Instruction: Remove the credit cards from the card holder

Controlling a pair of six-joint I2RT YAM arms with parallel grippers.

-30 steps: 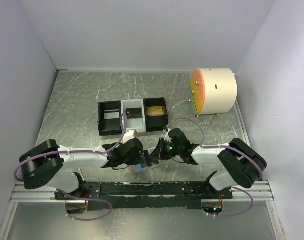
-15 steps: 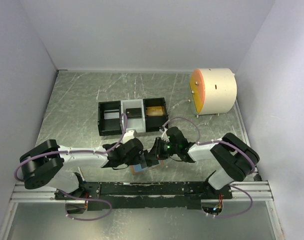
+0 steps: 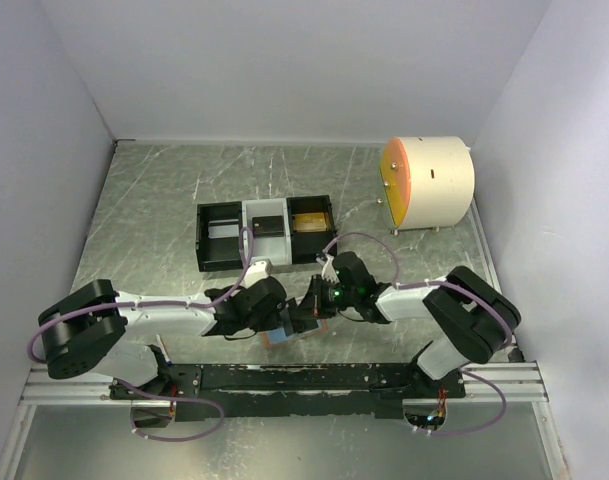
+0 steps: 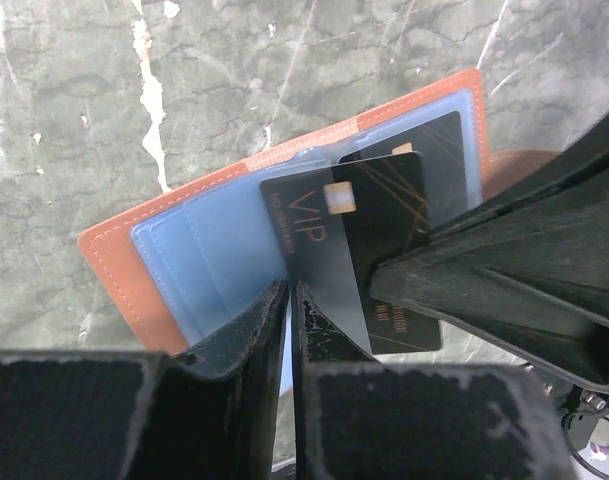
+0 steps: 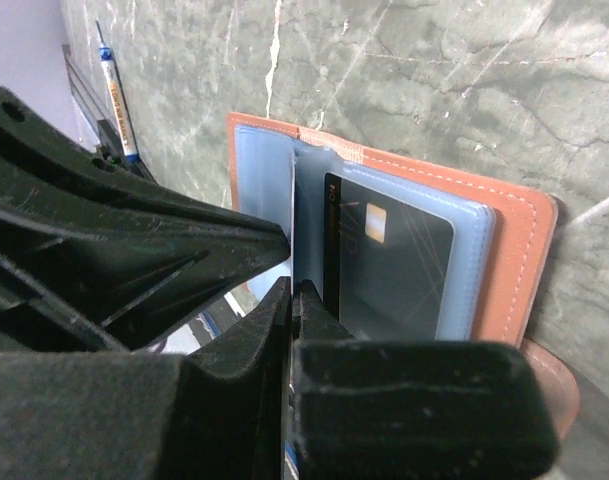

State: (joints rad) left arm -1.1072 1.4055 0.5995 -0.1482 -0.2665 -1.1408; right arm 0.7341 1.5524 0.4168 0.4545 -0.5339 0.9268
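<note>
Marbled tabletop [image 3: 154, 200], near edge: the card holder [image 4: 109, 250] lies open between both arms. Your left gripper [image 4: 291, 292] pinches its blue leaf, nearly closed; your right gripper [image 5: 291, 290], closed, has the dark card [image 5: 394, 270] just ahead.

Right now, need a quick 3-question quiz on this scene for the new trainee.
1. True or false: the card holder is folded shut.
2. What is printed on the dark card sticking out of its pocket? A) VIP B) GOLD C) nothing
3. How many compartments does the tray have?

Key: 1 false, it lies open with its blue pocket panels showing. 2 A. 3 three.
</note>
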